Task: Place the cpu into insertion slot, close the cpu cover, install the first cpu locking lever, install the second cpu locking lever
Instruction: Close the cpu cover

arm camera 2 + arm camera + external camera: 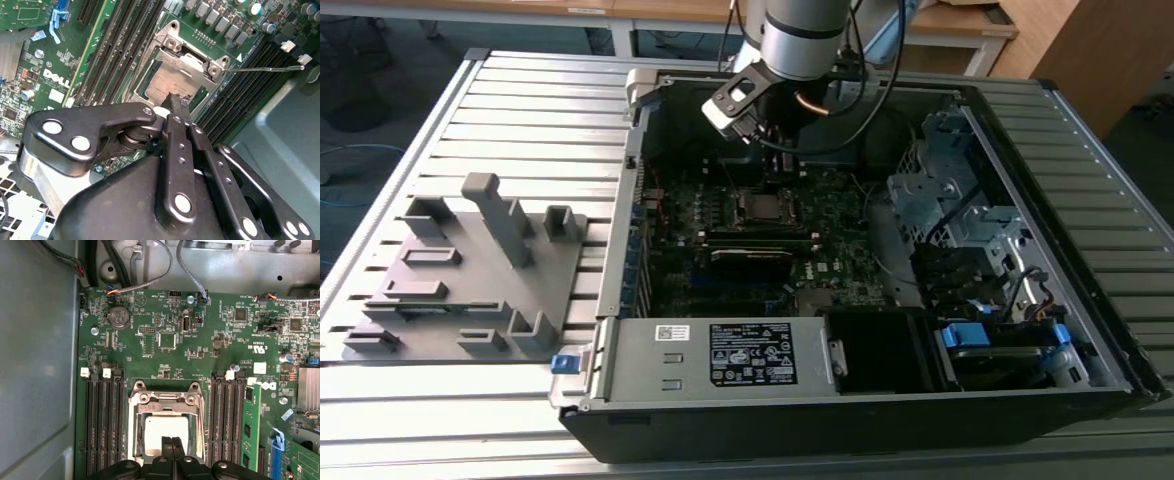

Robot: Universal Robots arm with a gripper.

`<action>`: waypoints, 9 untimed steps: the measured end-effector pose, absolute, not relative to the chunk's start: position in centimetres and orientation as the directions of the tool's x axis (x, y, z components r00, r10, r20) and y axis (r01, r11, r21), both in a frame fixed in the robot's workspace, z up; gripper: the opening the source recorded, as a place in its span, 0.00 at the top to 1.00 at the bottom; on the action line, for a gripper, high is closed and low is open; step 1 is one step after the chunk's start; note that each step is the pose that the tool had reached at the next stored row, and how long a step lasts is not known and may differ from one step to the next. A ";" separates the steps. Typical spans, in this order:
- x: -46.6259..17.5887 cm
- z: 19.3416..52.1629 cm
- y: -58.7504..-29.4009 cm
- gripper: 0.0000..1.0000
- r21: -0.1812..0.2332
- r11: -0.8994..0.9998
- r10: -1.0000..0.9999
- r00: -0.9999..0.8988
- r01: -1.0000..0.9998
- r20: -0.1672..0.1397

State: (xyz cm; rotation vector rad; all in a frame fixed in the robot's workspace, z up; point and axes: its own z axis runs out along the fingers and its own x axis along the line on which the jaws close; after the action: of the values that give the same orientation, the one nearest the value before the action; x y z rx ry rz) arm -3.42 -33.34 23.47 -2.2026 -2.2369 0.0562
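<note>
Exterior view: arm point(798, 40) reaching down into the open computer case point(854, 430) on the slatted tabletop point(520, 110), above the insertion slot point(759, 207) near the motherboard's point(834, 260) middle.

Second wrist view: fingers point(174, 106) pinched together, gripping nothing, tips at the cpu cover's point(192, 57) rim; cpu point(162, 85) seated flat beneath, dull silver-grey; wire lever point(260, 69) sticking out unlatched.

First wrist view: same square chip framed between memory slots point(102, 425).

Risk, by judgement: tips skidding off the thin frame, scratching chip or board.

Silver-grey cpu point(161, 429), green motherboard point(200, 371)
</note>
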 end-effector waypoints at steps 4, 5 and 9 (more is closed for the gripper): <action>-3.4 23.5 -33.3 0.89 -0.027 0.015 1.000 -0.016 1.000 -0.024; -3.4 23.5 -33.3 0.89 -0.026 0.015 1.000 -0.016 1.000 -0.024; -3.4 23.4 -33.3 0.89 -0.021 0.015 1.000 -0.016 1.000 -0.011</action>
State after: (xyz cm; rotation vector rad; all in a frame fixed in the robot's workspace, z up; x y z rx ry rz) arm -3.44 -33.34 23.42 -2.1993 -2.2336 0.0364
